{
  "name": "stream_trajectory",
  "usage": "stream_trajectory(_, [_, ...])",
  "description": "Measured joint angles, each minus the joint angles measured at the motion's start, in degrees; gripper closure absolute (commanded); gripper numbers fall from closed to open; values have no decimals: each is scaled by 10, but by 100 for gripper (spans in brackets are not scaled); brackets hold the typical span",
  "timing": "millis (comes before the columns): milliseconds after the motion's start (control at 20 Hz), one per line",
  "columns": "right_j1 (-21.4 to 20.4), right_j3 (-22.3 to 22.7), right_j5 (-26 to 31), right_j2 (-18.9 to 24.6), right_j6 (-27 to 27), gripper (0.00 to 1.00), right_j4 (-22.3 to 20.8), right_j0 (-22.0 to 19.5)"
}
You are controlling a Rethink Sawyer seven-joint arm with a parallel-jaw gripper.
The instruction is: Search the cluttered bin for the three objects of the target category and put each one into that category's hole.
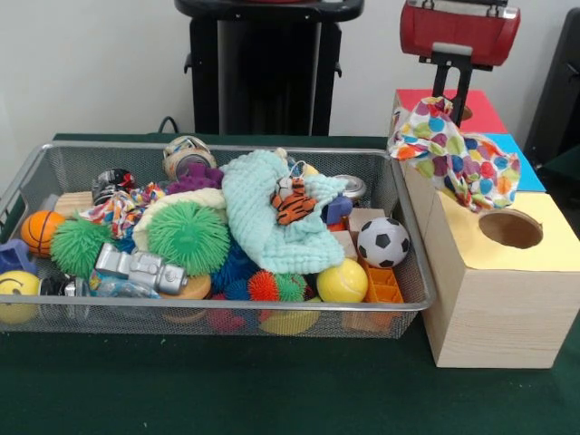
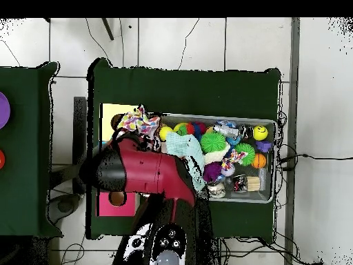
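Delivery step: the gripper (image 1: 450, 101) hangs over the boxes, fingers clamped on a dotted fabric piece (image 1: 453, 154) dangling just above the yellow-topped box's hole (image 1: 510, 228); next comes lowering and release; another dotted piece (image 1: 122, 208) lies in the bin (image 1: 412, 217).

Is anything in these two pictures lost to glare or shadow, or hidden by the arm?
Front view: even light, no glare, and the yellow box's hole is dark inside. The dotted cloth hides the claw. Overhead view: the arm covers the bin's near corner and most of the boxes.
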Motion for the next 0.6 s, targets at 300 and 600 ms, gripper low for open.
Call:
stream_trajectory(300, [11, -28, 1, -9, 0, 100, 19, 4])
stream_trajectory(600, [31, -35, -1, -11, 0, 100, 41, 10])
